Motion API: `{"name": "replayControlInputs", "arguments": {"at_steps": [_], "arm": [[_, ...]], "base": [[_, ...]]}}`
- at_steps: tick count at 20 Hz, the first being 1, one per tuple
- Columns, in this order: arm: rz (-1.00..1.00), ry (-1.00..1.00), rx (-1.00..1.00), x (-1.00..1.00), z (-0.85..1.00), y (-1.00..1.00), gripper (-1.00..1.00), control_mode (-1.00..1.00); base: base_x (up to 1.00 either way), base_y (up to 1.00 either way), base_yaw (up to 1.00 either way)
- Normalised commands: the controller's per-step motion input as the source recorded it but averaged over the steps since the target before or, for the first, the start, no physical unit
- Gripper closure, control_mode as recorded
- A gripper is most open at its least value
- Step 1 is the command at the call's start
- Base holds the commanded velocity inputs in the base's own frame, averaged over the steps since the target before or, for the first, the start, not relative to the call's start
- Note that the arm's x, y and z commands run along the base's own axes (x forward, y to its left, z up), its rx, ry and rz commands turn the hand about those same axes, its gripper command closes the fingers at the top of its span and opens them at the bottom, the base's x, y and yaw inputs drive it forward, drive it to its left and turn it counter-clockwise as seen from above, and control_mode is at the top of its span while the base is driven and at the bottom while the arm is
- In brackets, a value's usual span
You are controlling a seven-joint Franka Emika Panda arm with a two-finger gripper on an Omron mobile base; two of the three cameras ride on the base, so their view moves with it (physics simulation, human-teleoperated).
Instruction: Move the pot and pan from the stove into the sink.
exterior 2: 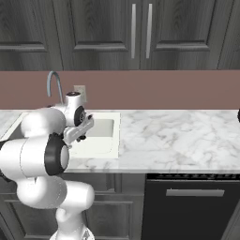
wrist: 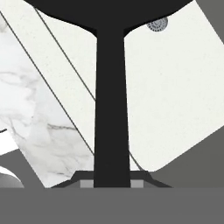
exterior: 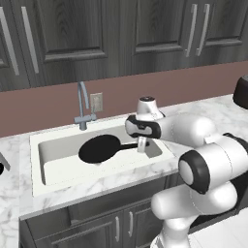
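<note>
1. Black frying pan point(exterior: 99, 148) hangs inside the white sink point(exterior: 53, 160), its round body above the basin floor.
2. The gripper point(exterior: 141, 145) is clamped on the pan's long handle point(wrist: 112, 109).
3. The faucet point(exterior: 83, 104) stands behind the basin.

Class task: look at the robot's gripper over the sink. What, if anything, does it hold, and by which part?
The gripper holds the flat round black frying pan by its long straight handle, over the white sink.
</note>
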Motion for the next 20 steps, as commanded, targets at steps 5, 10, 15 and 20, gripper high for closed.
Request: {"name": "replayControlInputs", "arguments": {"at_steps": [5,10,15,20], "arm": [[0.00,0.00,-0.04,0.12,-0.30,0.15,1.00,-1.00],[0.00,0.00,-0.01,0.25,-0.20,0.10,1.00,-1.00],[0.00,0.00,0.00,0.35,-0.15,0.03,1.00,-1.00],[0.00,0.00,0.00,0.36,-0.15,0.01,1.00,-1.00]], "base": [[0.00,0.00,0.00],[0.00,0.00,0.00],[0.00,0.00,0.00],[0.00,0.00,0.00]]}}
